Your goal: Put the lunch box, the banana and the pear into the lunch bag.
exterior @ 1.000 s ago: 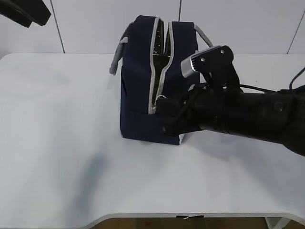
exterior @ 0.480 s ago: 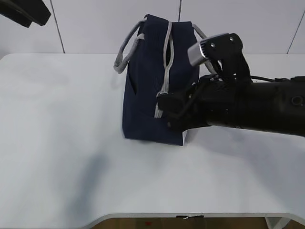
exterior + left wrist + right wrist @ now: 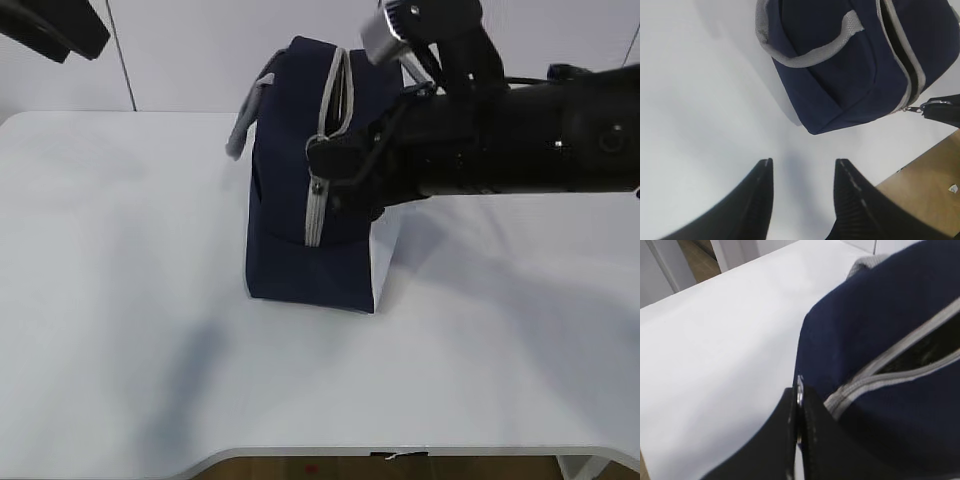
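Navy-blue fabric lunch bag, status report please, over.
Right gripper shut on the grey zipper's ring pull. Left gripper open, empty, above the white table. Navy-blue fabric lunch bag upright, zipper partly closed. Nothing in the way.

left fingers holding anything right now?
No: in the left wrist view the left gripper hangs open over the bare white table, short of the lunch bag.

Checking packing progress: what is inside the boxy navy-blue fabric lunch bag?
Through the partly open grey zipper of the navy-blue fabric lunch bag, only a dark interior shows. Whatever it holds is hidden by the fabric walls; no lunch box, banana or pear is visible anywhere.
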Robot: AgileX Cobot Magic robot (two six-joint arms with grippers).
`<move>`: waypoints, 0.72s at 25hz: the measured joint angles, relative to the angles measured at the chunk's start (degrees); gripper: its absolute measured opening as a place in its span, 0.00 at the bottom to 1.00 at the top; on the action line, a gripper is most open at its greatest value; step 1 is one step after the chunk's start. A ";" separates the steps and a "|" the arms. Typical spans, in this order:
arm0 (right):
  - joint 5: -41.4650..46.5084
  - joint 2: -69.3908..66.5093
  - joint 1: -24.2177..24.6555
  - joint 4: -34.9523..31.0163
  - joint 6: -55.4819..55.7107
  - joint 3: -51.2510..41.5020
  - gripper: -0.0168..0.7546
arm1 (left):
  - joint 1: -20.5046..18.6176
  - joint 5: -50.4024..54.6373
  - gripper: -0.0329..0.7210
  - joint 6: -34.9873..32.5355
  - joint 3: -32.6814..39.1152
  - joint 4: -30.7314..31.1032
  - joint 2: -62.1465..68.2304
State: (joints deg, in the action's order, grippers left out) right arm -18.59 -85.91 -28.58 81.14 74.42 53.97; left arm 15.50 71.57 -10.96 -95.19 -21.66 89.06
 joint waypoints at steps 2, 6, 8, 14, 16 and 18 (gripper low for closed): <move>0.27 0.00 0.00 2.97 1.63 1.40 0.03 | 0.00 0.00 0.45 0.00 1.08 0.21 -0.11; 1.95 0.00 0.00 6.61 2.52 4.06 0.03 | 0.00 0.00 0.45 0.00 5.29 0.32 -0.11; 2.73 0.00 0.00 8.24 2.72 5.37 0.03 | 0.00 0.00 0.45 0.00 7.34 0.45 -0.11; 3.10 -1.89 0.00 11.32 3.43 8.31 0.03 | 0.00 -0.12 0.45 -0.54 11.14 0.58 -0.11; 3.51 -2.90 0.00 11.58 4.11 9.70 0.03 | 0.00 -0.25 0.45 -1.16 12.63 0.58 -0.11; 3.88 -3.65 0.00 11.67 4.31 10.82 0.03 | 0.00 -0.34 0.45 -1.99 14.59 0.58 -0.11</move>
State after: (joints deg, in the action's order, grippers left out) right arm -14.71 -89.55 -28.58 92.81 78.73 64.79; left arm 15.50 71.22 -12.95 -80.59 -21.08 88.95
